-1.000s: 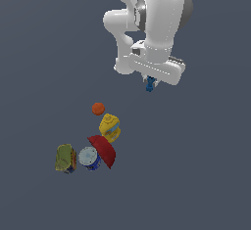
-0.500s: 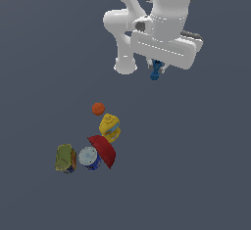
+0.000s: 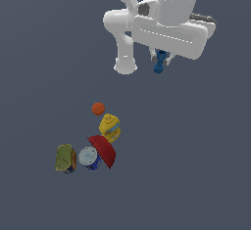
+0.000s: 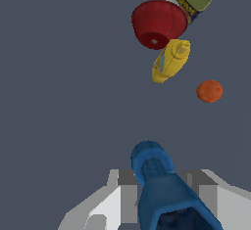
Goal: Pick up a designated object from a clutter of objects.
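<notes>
Everywhere, the tabletop [image 3: 44,53] is one flat, plain dark grey-blue, with no marks or edges, and no walls or room show in either view. Up high, the white robot arm [image 3: 166,18] holds its hand [image 3: 160,61] well above the surface. The hand is clamped on the tiny blue bolt [image 3: 159,62], which pokes out below the arm in the exterior view. In the wrist view the tiny blue bolt [image 4: 159,185] fills the near part of the picture, squeezed between two grey fingers [image 4: 128,185]. The other things sit together, well apart from the hand, low on the exterior view's left. The small orange ball [image 3: 98,108] lies just beside the yellow jug [image 3: 110,126]. The red bowl [image 3: 104,150] is tipped on its side and touches the blue-and-white can [image 3: 89,158]. The green-yellow packet [image 3: 64,157] lies just beside the can. The can and packet have print on them, but it is too small to read.
</notes>
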### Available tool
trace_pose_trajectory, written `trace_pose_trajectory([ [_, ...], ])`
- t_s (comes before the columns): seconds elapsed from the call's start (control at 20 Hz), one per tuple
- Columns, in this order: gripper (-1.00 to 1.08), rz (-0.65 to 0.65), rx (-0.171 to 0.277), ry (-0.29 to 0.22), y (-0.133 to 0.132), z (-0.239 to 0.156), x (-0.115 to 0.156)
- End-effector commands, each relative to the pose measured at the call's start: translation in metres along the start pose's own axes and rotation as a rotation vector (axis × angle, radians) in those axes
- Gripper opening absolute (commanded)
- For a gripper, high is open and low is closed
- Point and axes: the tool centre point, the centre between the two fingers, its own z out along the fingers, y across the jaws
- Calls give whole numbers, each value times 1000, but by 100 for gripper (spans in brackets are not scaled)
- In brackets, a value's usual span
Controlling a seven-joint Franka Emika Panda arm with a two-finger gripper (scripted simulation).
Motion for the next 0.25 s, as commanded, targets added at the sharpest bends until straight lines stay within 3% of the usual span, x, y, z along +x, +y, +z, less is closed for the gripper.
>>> trace_pose_trajectory([
  [0.0, -100, 0, 0, 0, -1, -4, 1],
  [0.2, -100, 0, 0, 0, -2, -4, 2],
])
